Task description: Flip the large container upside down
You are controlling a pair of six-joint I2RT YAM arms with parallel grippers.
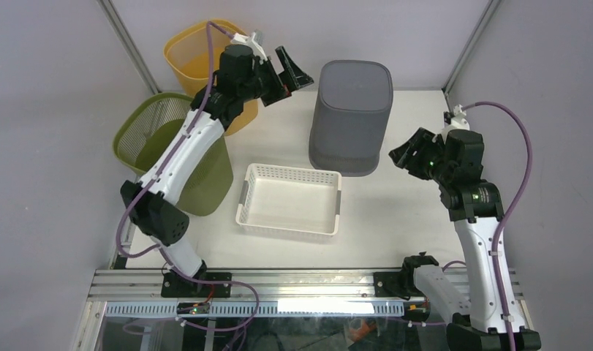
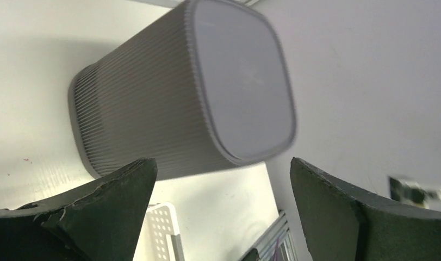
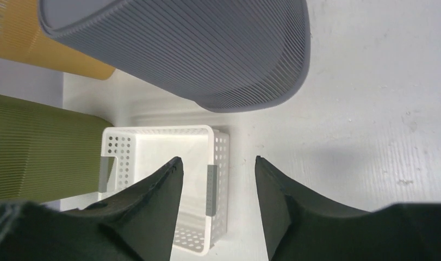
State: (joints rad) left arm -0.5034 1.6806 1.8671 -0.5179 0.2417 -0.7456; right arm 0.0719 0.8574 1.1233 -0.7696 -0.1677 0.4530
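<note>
The green bin (image 1: 209, 183) stands at the left edge of the table (image 1: 395, 219), with the yellow bin (image 1: 178, 66) behind it at the far left corner. The left arm reaches over both bins, and the left gripper (image 2: 223, 161) hangs in the air just left of the container's top, its fingers spread wide and holding nothing. The white basket (image 1: 289, 172) lies at the near middle, empty, just in front of the container. The grey ribbed container (image 1: 350, 121) stands at the far middle of the table, its closed flat base facing up and its wider rim down on the surface; no gripper touches it. To its right, high above the table, the right gripper (image 3: 217, 159) points left towards it, fingers parted with nothing between them
</note>
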